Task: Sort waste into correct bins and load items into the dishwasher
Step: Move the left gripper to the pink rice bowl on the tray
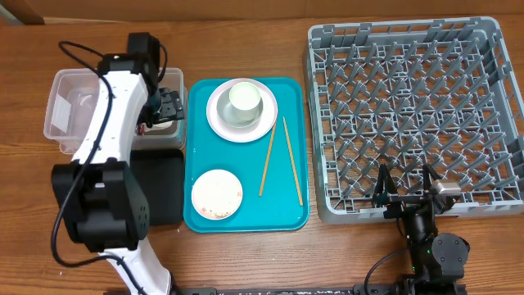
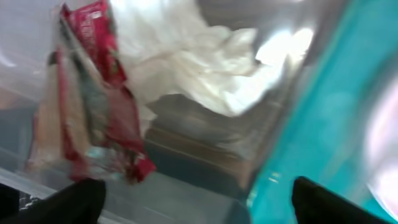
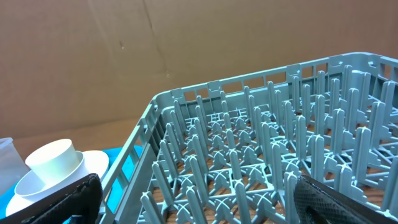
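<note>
Left jaws (image 2: 196, 200) are spread wide with nothing in them, hanging right over the clear tub (image 1: 72, 108) at the left end of the counter (image 1: 246, 258). Inside the tub the red snack wrapper (image 2: 93, 93) runs lengthwise top to bottom in the wrist view. There's print on it, but it's too blurry to read. The crumpled napkin (image 2: 199, 62) is just beside it. The black tray (image 1: 164, 190) sits in front of the tub.

Next over is the teal tray (image 1: 199, 147), carrying a plate (image 1: 223, 121) with a small cup (image 1: 244, 98) on it and a speckled little dish (image 1: 217, 194). The two chopsticks (image 1: 268, 160) lie front to back, close at the far ends and splaying toward the near edge.

The grey rack (image 1: 409, 106) is on the right. The right jaws (image 3: 199, 200) are also wide open and holding nothing, at its near edge.
</note>
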Tool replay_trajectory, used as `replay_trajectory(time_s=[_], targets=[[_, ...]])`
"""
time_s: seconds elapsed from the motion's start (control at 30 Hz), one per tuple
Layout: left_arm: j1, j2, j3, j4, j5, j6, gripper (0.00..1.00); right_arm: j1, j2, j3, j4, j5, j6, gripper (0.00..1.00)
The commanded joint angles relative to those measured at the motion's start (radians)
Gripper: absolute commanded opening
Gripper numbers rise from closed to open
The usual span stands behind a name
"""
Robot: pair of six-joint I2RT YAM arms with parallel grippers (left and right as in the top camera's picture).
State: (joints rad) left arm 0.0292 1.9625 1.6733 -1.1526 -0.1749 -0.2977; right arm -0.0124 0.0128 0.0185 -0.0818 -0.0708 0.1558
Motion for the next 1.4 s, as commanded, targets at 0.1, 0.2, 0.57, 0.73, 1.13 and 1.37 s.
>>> replay_trajectory(time_s=[0.1, 0.2, 0.57, 0.73, 1.13, 1.37], targets=[[0.054, -0.151, 0.033, 0.008, 0.172, 0.066, 1.00, -0.001, -0.010, -0.011, 0.005, 0.002, -0.007, 1.00], [0.084, -0.192, 0.033, 0.005, 0.165, 0.066, 1.00, -0.001, -0.010, -0.011, 0.005, 0.002, -0.007, 1.00], [0.109, -0.218, 0.033, -0.113, 0.686, 0.306, 0.54, -0.001, -0.010, -0.011, 0.005, 0.002, -0.007, 1.00], [0.059, -0.218, 0.032, -0.213, 0.830, 0.494, 0.09, -0.001, -0.010, -0.011, 0.005, 0.002, -0.007, 1.00], [-0.220, -0.217, -0.021, -0.336, 0.819, 0.629, 0.04, -0.001, -0.010, -0.011, 0.005, 0.002, -0.007, 1.00], [-0.371, -0.217, -0.045, -0.324, 0.840, 0.627, 0.19, -0.001, -0.010, -0.011, 0.005, 0.002, -0.007, 1.00]])
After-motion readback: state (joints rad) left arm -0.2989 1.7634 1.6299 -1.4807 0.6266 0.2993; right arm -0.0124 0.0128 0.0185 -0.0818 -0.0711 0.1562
